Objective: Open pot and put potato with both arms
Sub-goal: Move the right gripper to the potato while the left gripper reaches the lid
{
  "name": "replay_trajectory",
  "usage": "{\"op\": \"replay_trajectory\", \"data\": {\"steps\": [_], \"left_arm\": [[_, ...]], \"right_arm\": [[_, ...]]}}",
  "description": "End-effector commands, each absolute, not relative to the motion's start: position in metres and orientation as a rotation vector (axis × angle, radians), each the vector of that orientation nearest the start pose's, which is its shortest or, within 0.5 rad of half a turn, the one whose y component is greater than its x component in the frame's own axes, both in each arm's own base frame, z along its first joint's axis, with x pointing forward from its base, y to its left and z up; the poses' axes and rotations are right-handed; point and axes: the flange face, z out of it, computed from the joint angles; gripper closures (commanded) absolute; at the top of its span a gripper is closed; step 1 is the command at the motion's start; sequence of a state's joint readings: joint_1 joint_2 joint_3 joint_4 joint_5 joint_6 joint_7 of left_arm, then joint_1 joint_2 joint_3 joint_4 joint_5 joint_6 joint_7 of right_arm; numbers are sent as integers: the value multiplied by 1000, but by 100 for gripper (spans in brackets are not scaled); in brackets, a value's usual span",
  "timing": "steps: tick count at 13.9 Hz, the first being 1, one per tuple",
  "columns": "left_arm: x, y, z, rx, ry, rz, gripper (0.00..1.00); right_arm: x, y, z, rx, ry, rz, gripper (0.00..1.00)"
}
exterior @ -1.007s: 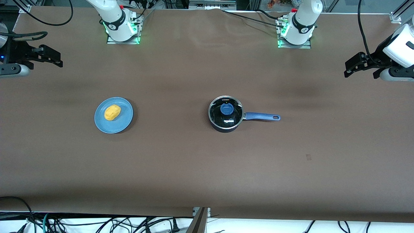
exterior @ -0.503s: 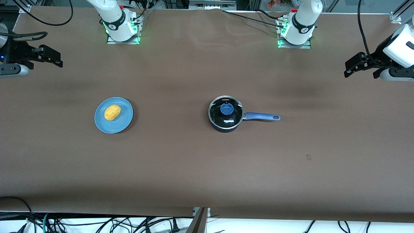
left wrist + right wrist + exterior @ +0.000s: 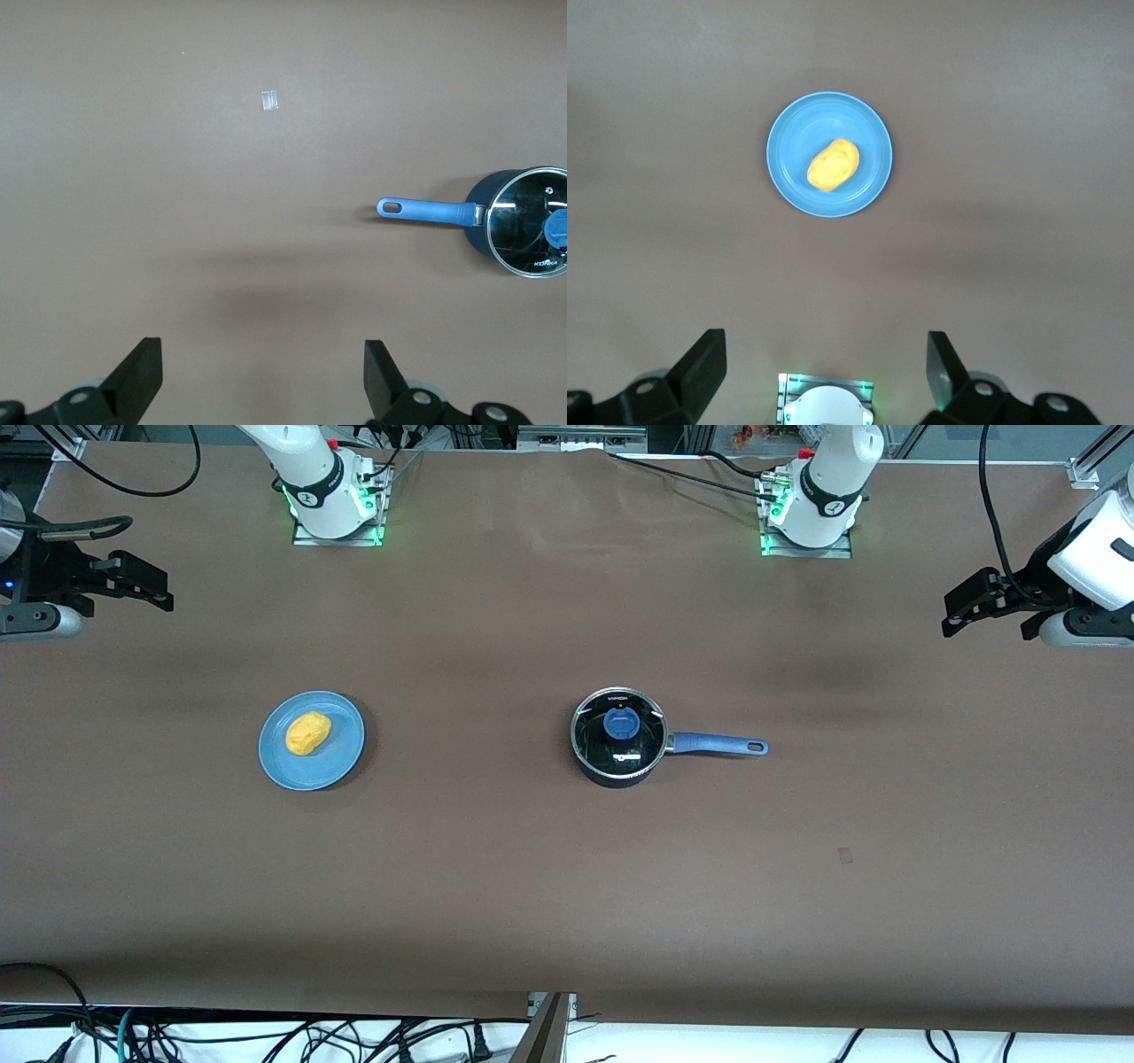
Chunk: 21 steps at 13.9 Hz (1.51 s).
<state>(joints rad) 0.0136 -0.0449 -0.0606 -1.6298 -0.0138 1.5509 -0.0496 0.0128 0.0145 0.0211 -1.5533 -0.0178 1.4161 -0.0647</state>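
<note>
The black pot (image 3: 620,766) stands mid-table, its blue handle (image 3: 716,744) pointing toward the left arm's end. Its glass lid with a blue knob (image 3: 621,724) is on. The pot also shows in the left wrist view (image 3: 523,221). The yellow potato (image 3: 307,733) lies on a light-blue plate (image 3: 341,766) toward the right arm's end, and both show in the right wrist view, potato (image 3: 834,165) and plate (image 3: 788,168). My left gripper (image 3: 986,618) (image 3: 263,372) is open and empty, high over its end of the table. My right gripper (image 3: 133,593) (image 3: 826,367) is open and empty, high over its end.
A small pale tape mark (image 3: 845,856) lies on the brown table, nearer to the front camera than the pot handle; it also shows in the left wrist view (image 3: 271,101). The arm bases (image 3: 335,505) (image 3: 811,509) stand along the table's edge. Cables hang below the near edge.
Both grippers have barely shifted. Nothing on the table has moved.
</note>
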Motion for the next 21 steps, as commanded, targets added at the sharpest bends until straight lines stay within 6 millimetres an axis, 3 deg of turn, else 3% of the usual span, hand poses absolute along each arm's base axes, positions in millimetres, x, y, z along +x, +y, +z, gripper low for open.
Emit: {"op": "replay_trajectory", "data": {"steps": [1, 4, 7, 9, 11, 13, 16, 17, 20, 21], "left_arm": [[534, -28, 622, -3136, -3, 62, 0], [534, -28, 622, -3136, -3, 62, 0], [534, -28, 622, -3136, -3, 62, 0], [534, -28, 622, -3136, -3, 62, 0], [534, -28, 622, -3136, -7, 62, 0], [535, -36, 619, -3135, -43, 69, 0], [549, -90, 588, -3140, -75, 130, 0], [553, -120, 570, -3139, -64, 167, 0], [563, -218, 517, -3171, -139, 171, 0], [566, -247, 491, -3180, -168, 196, 0]], "right_arm": [[548, 19, 615, -3132, -165, 198, 0], [553, 17, 584, -3139, -164, 213, 0], [557, 14, 540, -3145, -156, 194, 0], [560, 13, 506, -3145, -155, 187, 0], [558, 4, 459, -3138, -109, 195, 0], [559, -7, 423, -3132, 7, 221, 0], [564, -4, 367, -3130, 289, 260, 0], [565, -4, 347, -3126, 362, 253, 0], [558, -2, 312, -3101, 589, 268, 0], [558, -2, 299, -3093, 639, 268, 0]]}}
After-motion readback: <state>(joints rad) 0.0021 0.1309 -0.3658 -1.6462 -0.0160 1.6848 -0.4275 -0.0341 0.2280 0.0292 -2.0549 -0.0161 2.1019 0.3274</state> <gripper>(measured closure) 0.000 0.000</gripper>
